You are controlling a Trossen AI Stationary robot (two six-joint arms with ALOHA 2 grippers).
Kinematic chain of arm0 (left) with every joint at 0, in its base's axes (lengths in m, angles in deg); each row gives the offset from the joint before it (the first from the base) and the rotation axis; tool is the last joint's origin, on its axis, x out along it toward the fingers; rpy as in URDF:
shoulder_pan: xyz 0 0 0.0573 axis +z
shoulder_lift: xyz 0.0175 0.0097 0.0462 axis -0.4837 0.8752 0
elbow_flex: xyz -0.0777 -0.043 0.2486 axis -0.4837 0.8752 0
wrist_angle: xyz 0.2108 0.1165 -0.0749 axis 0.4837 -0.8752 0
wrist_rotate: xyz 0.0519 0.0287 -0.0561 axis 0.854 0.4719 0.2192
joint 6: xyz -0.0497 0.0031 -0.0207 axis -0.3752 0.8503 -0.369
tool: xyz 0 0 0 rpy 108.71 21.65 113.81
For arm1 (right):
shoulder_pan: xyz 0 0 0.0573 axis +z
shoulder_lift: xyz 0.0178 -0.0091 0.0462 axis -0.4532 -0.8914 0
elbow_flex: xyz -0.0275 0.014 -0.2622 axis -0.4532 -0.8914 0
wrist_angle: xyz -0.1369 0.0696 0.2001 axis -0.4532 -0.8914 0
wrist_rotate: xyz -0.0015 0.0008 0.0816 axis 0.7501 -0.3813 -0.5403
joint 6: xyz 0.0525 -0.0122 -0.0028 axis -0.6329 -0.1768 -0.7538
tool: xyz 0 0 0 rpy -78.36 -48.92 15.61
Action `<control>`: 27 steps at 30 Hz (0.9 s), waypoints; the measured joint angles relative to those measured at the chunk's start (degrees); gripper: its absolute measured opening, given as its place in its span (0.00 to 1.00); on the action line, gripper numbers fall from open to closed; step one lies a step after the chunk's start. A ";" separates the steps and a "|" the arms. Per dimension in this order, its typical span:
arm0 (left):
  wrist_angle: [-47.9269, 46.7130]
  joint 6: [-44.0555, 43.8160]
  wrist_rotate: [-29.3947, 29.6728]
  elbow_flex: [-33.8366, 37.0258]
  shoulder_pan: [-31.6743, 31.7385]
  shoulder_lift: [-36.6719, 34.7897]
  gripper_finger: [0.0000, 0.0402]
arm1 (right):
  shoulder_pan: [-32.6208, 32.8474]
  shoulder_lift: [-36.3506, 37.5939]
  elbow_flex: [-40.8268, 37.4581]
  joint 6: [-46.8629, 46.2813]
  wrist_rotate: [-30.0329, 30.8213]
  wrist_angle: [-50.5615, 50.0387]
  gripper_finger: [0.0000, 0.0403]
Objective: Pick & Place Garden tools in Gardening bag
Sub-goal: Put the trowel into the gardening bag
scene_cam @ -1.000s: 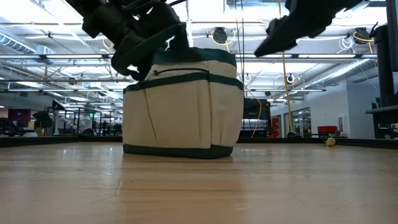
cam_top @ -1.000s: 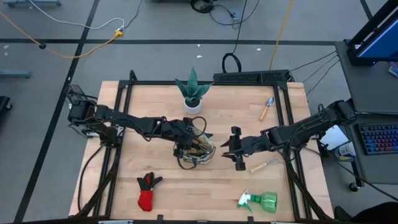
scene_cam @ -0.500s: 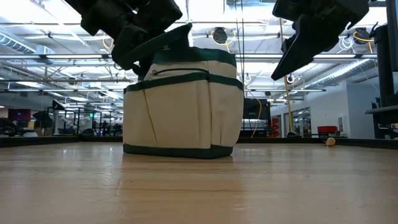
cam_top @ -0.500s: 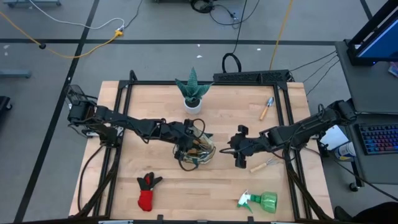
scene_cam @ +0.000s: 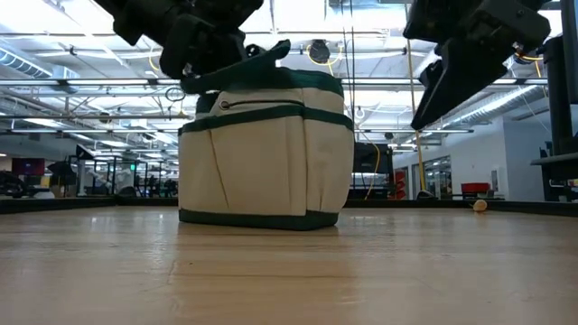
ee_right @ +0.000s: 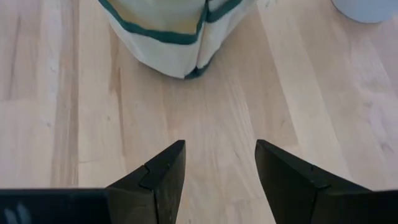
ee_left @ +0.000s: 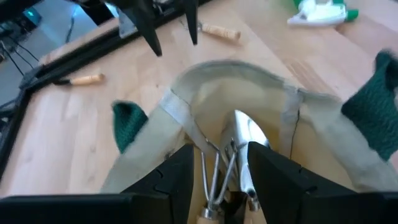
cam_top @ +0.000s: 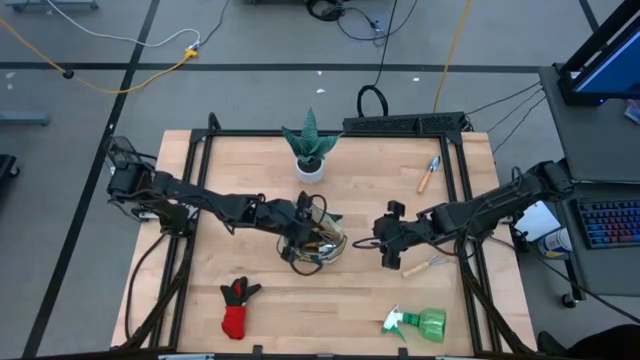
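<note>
Your left gripper (ee_left: 217,163), jaws part open and empty, hangs over the gardening bag (cam_top: 316,238) at mid-table, tools inside; your right gripper (ee_right: 217,163), also part open, hovers beside it over bare wood.

grey floor (cam_top: 250,40) with cables lies beyond the wooden table (cam_top: 260,300); a keyboard (cam_top: 608,222) sits beside the table.

Upright beige gardening bag (cam_top: 318,240) mid-table holds metal tools (ee_left: 239,149).
</note>
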 joint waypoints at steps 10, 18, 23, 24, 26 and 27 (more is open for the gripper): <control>-0.62 -0.94 1.80 -0.04 0.04 -7.51 0.39 | 0.00 4.20 -0.02 -2.28 1.55 -2.82 0.46; -2.99 -2.74 2.51 -0.06 0.04 -12.11 0.39 | 0.02 6.87 -0.02 -3.65 4.16 -5.78 0.46; -2.78 -2.73 2.54 -0.07 0.04 -12.46 0.39 | -1.38 8.00 -0.02 -11.98 6.86 -10.40 0.46; -2.98 -2.72 2.54 -0.05 0.04 -12.38 0.39 | -1.71 8.12 -0.01 -13.32 7.72 -11.43 0.46; -2.94 -2.72 2.54 -0.04 0.04 -12.43 0.39 | -2.59 8.38 -0.02 -15.67 9.62 -13.93 0.46; -2.96 -2.74 2.54 -0.04 0.04 -12.47 0.39 | -3.05 8.54 -0.02 -16.85 10.51 -15.12 0.46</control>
